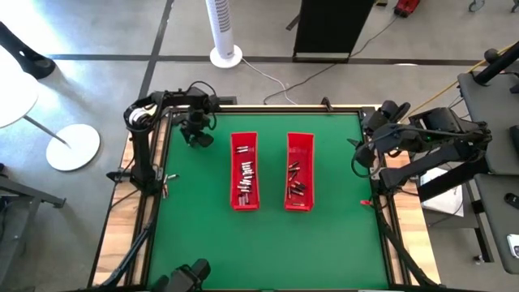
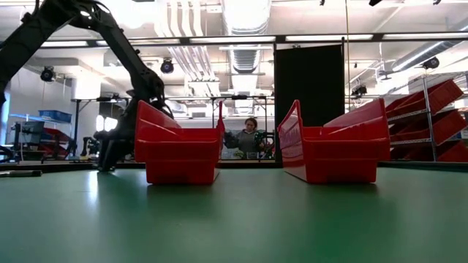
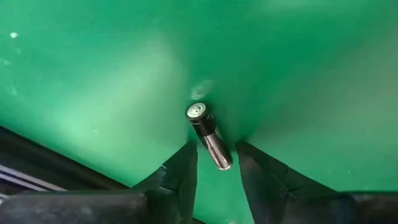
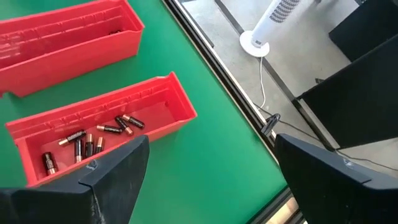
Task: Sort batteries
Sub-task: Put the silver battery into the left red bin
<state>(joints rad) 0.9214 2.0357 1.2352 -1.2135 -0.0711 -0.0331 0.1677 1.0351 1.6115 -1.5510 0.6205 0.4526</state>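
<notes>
One silvery-and-dark battery (image 3: 205, 127) lies flat on the green mat near the table's far left corner. My left gripper (image 3: 214, 149) points down over it, open, with one finger on each side of the battery's nearer end and a narrow gap showing on both sides. In the high view this gripper (image 1: 197, 134) is left of the left red tray (image 1: 245, 170). That tray and the right red tray (image 1: 299, 170) both hold several batteries (image 4: 93, 140). My right gripper (image 4: 211, 180) hangs open, high over the table's right edge (image 1: 365, 154), with nothing between its fingers.
The table's black frame rail (image 3: 50, 168) runs close behind my left gripper. Bare green mat (image 1: 268, 251) lies in front of the trays. A white tower fan (image 1: 225, 32) stands on the floor beyond the far edge, and a person (image 2: 251, 137) is in the room behind.
</notes>
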